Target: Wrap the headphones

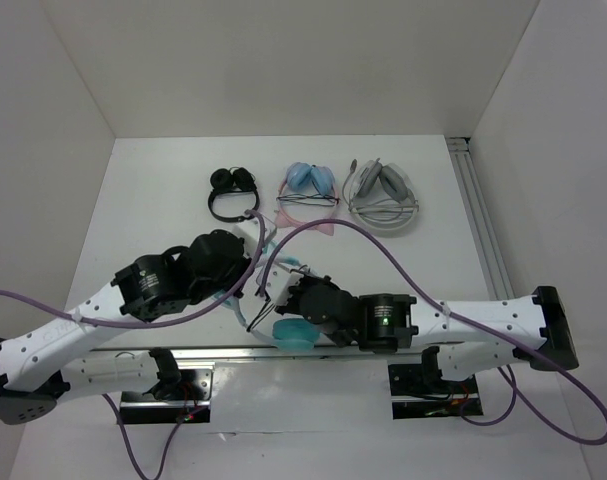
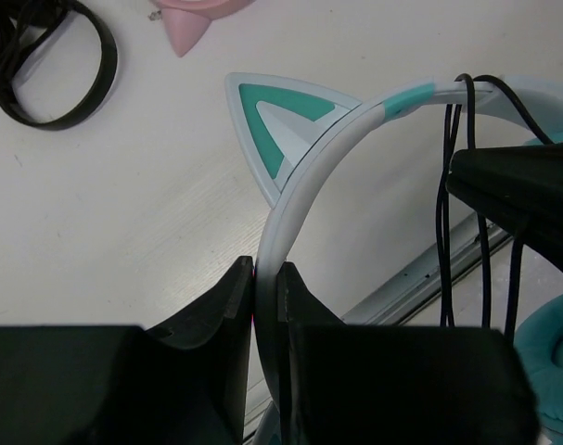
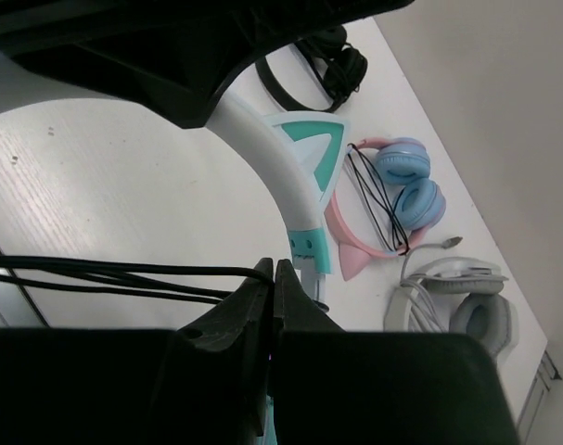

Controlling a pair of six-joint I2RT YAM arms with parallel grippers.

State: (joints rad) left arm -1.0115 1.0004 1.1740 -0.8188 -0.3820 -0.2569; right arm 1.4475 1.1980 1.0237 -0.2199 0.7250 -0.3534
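Note:
The teal headphones are held up near the table's front edge; a teal cup (image 1: 295,332) shows between the arms. My left gripper (image 2: 267,278) is shut on the pale headband (image 2: 309,176), just below a teal cat ear (image 2: 272,120). The thin black cable (image 2: 445,185) hangs in loops over the headband further along. My right gripper (image 3: 274,271) is shut on the cable (image 3: 123,273), whose strands run off to the left. The headband (image 3: 281,185) and cat ear (image 3: 313,148) arch just beyond it. In the top view the left gripper (image 1: 245,262) and right gripper (image 1: 273,300) are close together.
Three other pairs lie at the back: black headphones (image 1: 233,190), a pink cat-ear pair with blue cups (image 1: 308,190) and a grey-white pair (image 1: 383,195). A metal rail (image 1: 478,220) runs along the right side. Purple arm cables (image 1: 383,255) loop over the table.

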